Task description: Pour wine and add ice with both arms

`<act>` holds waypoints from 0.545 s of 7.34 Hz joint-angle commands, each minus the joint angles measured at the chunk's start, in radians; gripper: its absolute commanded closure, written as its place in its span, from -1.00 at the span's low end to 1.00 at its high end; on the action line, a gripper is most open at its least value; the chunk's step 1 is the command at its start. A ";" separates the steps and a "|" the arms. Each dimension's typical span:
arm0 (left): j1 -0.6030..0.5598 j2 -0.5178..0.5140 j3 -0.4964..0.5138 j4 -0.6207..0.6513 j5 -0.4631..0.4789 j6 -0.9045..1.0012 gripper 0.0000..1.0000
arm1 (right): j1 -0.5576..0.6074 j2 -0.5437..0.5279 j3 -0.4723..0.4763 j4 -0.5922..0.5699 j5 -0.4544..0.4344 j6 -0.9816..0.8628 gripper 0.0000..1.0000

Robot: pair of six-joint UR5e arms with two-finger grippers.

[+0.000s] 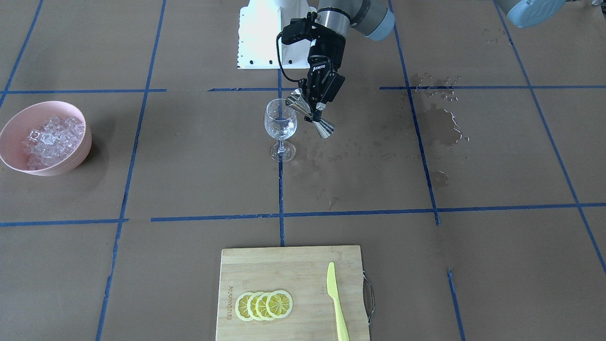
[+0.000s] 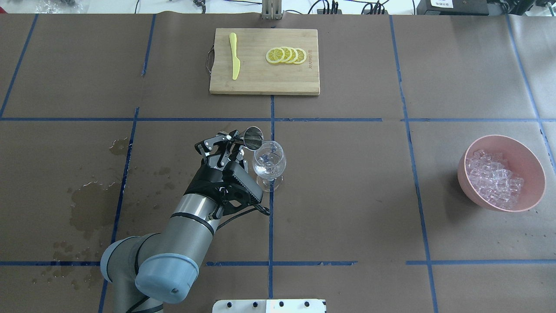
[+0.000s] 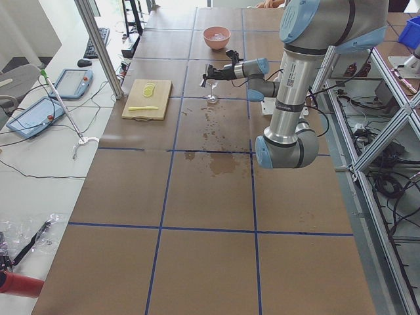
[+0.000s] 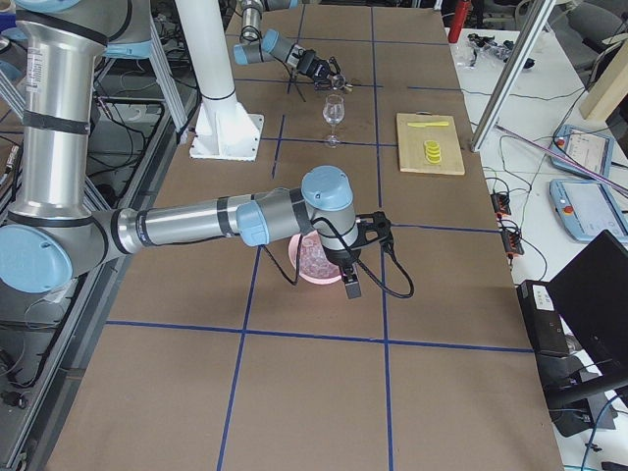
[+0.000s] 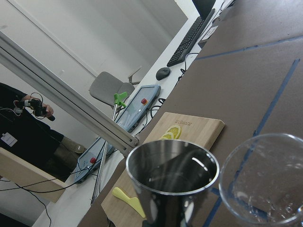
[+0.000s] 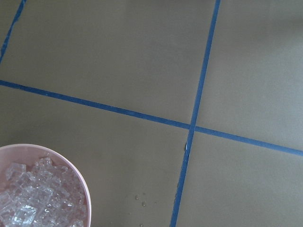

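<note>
Checking in over the remote feed. Closest to the robot's base, the left arm (image 2: 191, 226) reaches out over the table (image 2: 347, 195). Its hand (image 2: 230, 140) is clamped on a steel jigger (image 2: 253, 138). The jigger is tipped with its mouth right at the rim of the wine glass (image 2: 269, 163), which stands upright on a blue tape line. I honestly can't tell how much wine is in the glass. What I can see is a dark wet patch (image 2: 87, 204) on the paper out at 9 o'clock from it.

At 3 o'clock, well apart from the glass, is the pink bowl (image 2: 532, 158) with the ice (image 2: 493, 178) heaped inside. The right hand (image 4: 351, 280) only shows in the side cam, near that bowl, and I can't tell if its fingers are apart or together.

Farthest out at 12 o'clock there's a cutting board (image 2: 260, 82) with lemon slices (image 2: 286, 55) and a yellow knife (image 2: 234, 61).
</note>
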 commanded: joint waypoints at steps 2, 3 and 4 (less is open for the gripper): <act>0.001 -0.008 0.004 0.000 0.079 0.146 1.00 | 0.000 -0.001 0.001 0.000 0.000 0.001 -1.00; 0.001 -0.010 0.006 0.000 0.095 0.182 1.00 | 0.000 0.000 0.001 0.000 0.000 0.001 -1.00; 0.001 -0.016 0.006 0.000 0.118 0.243 1.00 | 0.000 -0.001 -0.001 0.000 0.000 0.001 -1.00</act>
